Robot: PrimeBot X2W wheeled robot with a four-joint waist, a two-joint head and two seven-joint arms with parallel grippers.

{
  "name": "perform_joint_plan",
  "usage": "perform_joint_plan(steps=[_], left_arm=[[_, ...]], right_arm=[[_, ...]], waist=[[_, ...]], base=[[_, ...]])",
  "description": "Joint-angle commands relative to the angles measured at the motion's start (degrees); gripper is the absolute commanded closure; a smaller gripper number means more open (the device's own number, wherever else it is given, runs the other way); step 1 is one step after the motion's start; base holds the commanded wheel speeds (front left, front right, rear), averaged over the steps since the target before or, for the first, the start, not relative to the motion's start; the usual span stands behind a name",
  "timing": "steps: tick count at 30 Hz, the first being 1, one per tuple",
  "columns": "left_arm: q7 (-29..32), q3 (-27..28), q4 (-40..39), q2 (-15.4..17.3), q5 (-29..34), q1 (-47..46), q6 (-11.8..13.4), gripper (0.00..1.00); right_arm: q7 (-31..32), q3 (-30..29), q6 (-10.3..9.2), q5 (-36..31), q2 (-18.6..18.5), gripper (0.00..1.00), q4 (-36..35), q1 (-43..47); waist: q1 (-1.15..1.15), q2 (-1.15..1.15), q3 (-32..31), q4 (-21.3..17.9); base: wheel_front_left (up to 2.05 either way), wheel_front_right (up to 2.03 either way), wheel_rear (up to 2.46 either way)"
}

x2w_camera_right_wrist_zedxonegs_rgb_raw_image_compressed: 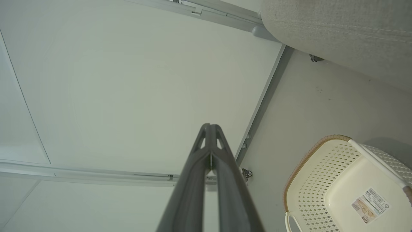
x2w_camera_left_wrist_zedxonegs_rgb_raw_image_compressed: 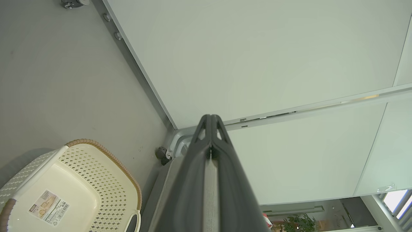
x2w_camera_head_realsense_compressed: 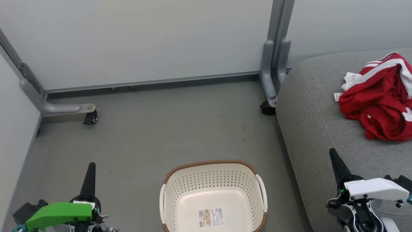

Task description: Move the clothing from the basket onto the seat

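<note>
Basket (x2w_camera_head_realsense_compressed: 209,180) floor bears a barcode sticker (x2w_camera_head_realsense_compressed: 211,217); print too small to read.

grey floor (x2w_camera_head_realsense_compressed: 161,135), pale partition panels (x2w_camera_head_realsense_compressed: 145,42), castors (x2w_camera_head_realsense_compressed: 90,118)

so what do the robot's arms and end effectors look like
Both end effectors have two long, dark, tapering fingers with triangular cut-outs near the tips. The left end effector has a bright green wrist cover; the right end effector has a white wrist cover.

Floor (x2w_camera_head_realsense_compressed: 135,145) opens left of basket (x2w_camera_head_realsense_compressed: 209,163); seat (x2w_camera_head_realsense_compressed: 309,129) crowds its right.
</note>
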Motion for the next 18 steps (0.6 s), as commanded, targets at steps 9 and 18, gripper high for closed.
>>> perform_joint_plan(steps=[9,18], left_arm=[[1.2,0.9,0.2,0.5,-4.9,-2.7,-0.5,1.00],[2.2,1.6,0.5,0.5,-8.7,-3.6,-0.8,1.00]], right_arm=[[1.4,-0.7,0.03,5.0,-0.4,1.00,0.1,-1.9],[2.4,-1.2,0.03,9.0,-0.4,1.00,0.4,-2.4]], waist=[[0.00,0.00,0.6,0.2],[0.00,0.00,1.2,0.4]], base=[[0.00,0.00,0.00],[0.00,0.00,0.00]])
